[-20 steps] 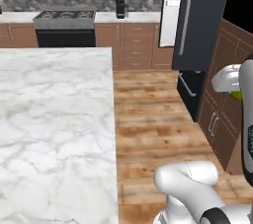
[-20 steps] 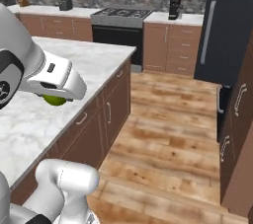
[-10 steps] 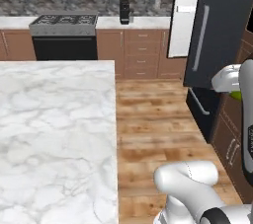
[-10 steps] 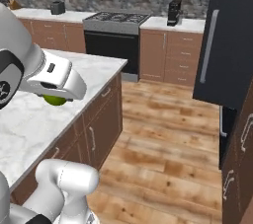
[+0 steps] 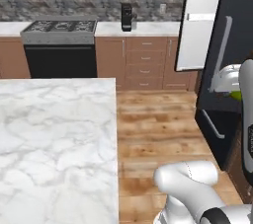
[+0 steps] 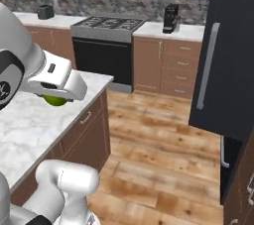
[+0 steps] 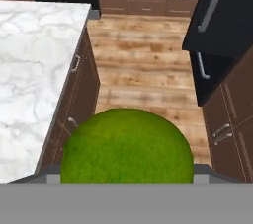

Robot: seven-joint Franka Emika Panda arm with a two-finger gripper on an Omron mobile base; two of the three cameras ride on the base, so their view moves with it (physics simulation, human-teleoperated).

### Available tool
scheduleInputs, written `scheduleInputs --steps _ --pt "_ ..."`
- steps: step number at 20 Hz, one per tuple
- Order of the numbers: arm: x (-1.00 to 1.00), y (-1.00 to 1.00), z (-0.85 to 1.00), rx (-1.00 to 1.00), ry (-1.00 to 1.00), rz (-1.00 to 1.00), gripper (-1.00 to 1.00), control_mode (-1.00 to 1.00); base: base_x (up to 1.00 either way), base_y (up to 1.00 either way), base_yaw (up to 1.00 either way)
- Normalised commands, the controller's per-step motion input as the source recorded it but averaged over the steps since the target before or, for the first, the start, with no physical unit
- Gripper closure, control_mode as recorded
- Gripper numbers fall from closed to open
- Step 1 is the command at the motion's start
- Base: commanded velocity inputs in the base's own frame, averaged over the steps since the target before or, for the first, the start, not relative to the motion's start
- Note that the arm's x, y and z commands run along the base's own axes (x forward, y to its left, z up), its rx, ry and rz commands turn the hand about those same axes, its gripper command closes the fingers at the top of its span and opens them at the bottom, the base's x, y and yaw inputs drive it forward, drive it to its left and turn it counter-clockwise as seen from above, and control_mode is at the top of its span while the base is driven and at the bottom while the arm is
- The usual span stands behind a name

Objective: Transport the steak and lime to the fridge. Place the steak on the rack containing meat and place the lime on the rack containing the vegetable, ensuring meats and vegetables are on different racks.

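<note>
My gripper [image 6: 60, 94] is shut on the lime [image 6: 54, 101], a smooth yellow-green ball that bulges across the bottom of the hand view [image 7: 126, 145]. In the left base view the lime [image 5: 238, 95] peeks out under the white hand at the right edge. The fridge [image 5: 236, 45] is tall and black with a grey bar handle. It stands to the right, with a door's pale-grey inner lining [image 5: 201, 20] showing. The right base view has its black door [image 6: 230, 55] at the right, and the hand view has it [image 7: 222, 11] at the upper right. The steak and both racks are out of view.
A marble island counter [image 5: 54, 139] lies to the left, with wooden floor [image 5: 158, 124] between it and the fridge. At the back wall stand a stove [image 5: 59, 45], a black coffee machine [image 5: 127, 17] and brown drawers. Brown cabinets [image 7: 232, 134] adjoin the fridge.
The whole picture has shifted as the base moved: the fridge and back wall now look nearer and larger. The lime stays in the shut gripper.
</note>
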Motion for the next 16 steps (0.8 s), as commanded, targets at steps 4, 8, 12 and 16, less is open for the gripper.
scheduleInputs --steps 4,8,12,16 --pt "0.00 0.00 0.00 0.00 0.00 0.00 1.00 1.00 1.00 -0.05 0.00" --pt "0.00 0.00 0.00 0.00 0.00 0.00 1.00 1.00 1.00 -0.03 0.00" --pt "0.00 0.00 0.00 0.00 0.00 0.00 1.00 1.00 1.00 -0.08 0.00" --pt "0.00 0.00 0.00 0.00 0.00 0.00 1.00 1.00 1.00 -0.07 -0.02"
